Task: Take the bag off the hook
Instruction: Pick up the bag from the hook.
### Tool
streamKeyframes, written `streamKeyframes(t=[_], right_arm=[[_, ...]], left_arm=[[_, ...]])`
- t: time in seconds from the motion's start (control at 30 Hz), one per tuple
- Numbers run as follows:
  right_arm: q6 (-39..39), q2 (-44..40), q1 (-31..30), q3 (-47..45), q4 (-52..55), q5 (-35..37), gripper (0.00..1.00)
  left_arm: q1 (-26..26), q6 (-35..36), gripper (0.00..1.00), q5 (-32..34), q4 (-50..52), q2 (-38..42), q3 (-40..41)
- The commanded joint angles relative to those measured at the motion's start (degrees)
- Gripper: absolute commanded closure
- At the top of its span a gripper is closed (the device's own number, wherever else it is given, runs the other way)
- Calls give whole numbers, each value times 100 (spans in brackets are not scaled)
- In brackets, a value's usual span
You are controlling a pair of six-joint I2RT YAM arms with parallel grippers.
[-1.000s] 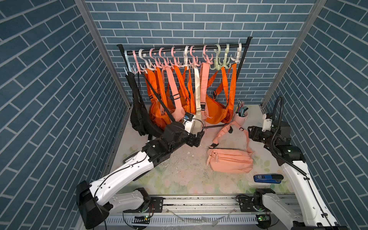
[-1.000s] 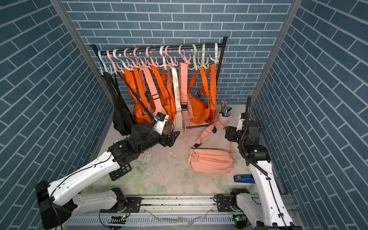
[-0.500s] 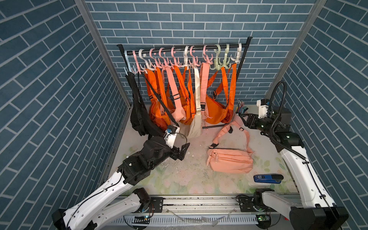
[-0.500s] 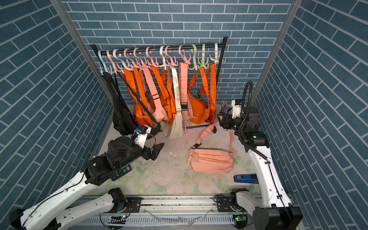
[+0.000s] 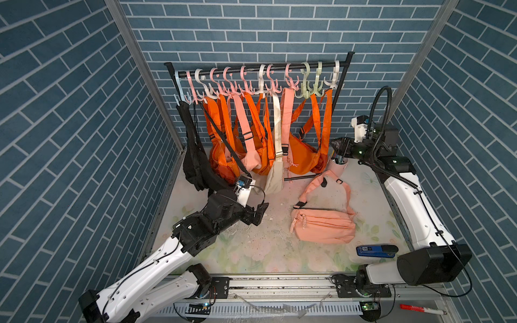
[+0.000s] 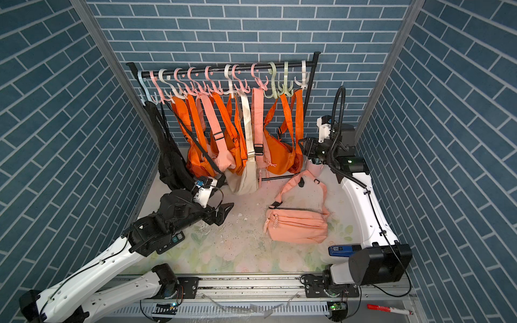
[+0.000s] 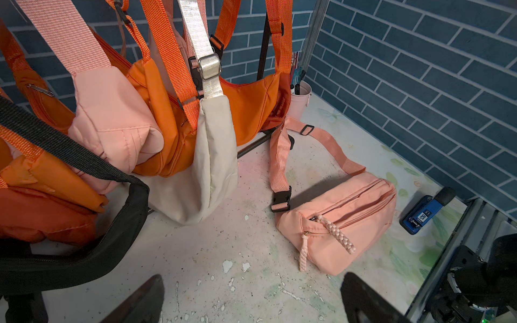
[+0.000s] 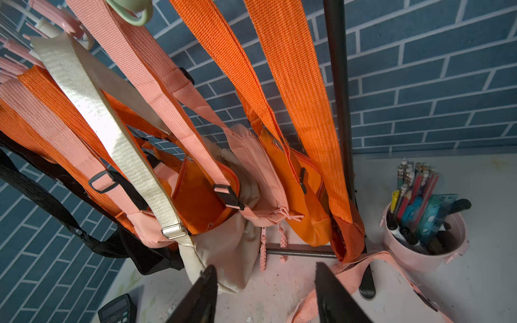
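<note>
Several bags hang by their straps from plastic hooks [image 5: 291, 81] on a black rail [image 5: 251, 70]: orange bags [image 5: 303, 159], a cream bag [image 5: 274, 176] [image 8: 223, 251] and a black bag [image 5: 195, 167]. One pink bag [image 5: 321, 229] [image 7: 335, 221] lies flat on the table, strap loose. My left gripper [image 5: 258, 215] [image 7: 253, 279] hovers well above the table, open and empty, in front of the cream bag [image 7: 212, 156]. My right gripper [image 5: 335, 145] [image 8: 265, 268] is open and empty beside the rack's right post, facing the rightmost orange strap [image 8: 305, 106].
A pink cup of pens [image 5: 338, 167] [image 8: 422, 246] stands by the rack's right foot. A blue stapler [image 5: 376, 250] [image 7: 419, 215] lies at the front right. A calculator [image 6: 170, 242] lies under the left arm. Brick walls close in on three sides.
My left arm has pulled back from the hanging bags toward the front left and sunk lower. My right gripper has risen toward the rack's right end, and its jaws have narrowed a little.
</note>
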State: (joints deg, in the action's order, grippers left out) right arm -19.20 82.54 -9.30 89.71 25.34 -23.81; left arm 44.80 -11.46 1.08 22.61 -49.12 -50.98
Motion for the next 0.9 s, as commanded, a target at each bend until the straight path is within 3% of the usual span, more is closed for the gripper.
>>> streamKeyframes(t=[0.0,0.2,0.43,0.63,0.73,0.87], right_arm=[[101,365,-45,484,171,3,43],[145,1007,-121,1247,431,88,43],[79,1587,-232,2008,557,82,55],[56,2158,-337,2765,809,138,55],[40,2447,-383,3123,886,161,62],[11,2815,-422,3571,1037,226,63]], left_arm=[[-98,-49,1,-211,-134,-76,-22],[-219,-1,1,-261,-133,-287,-132],[-380,61,1,-469,-64,-536,-447],[-419,233,1,-372,156,-614,-703],[-419,329,1,-381,237,-592,-790],[-428,338,1,-374,209,-497,-730]])
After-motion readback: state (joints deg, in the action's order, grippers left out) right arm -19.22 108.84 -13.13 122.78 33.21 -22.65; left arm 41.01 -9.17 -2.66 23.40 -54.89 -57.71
